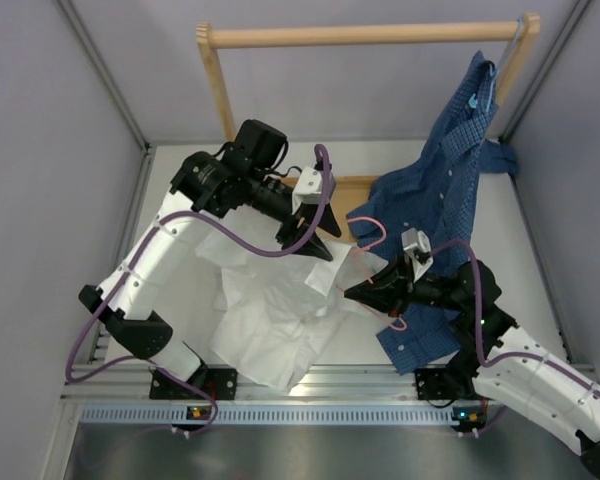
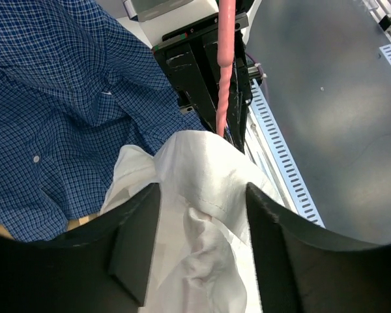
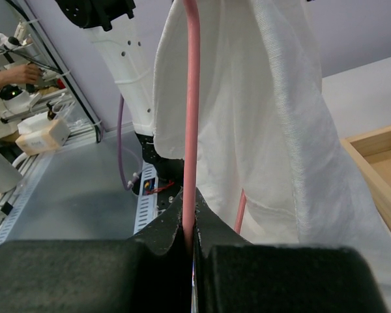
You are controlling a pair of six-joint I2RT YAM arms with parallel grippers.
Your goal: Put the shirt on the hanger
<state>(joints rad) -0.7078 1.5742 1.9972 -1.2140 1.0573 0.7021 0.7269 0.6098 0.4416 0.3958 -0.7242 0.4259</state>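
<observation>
The white shirt lies crumpled on the table, with one part lifted. My left gripper is open above it, and a fold of the shirt sits between the spread jaws. My right gripper is shut on the thin pink hanger. In the right wrist view the hanger's wire rises from the closed jaws and white cloth hangs behind it. In the left wrist view the pink wire runs into the shirt.
A blue checked shirt hangs on a light blue hanger from the wooden rack at the back right, trailing onto the table under my right arm. The rack's wooden base lies behind the grippers.
</observation>
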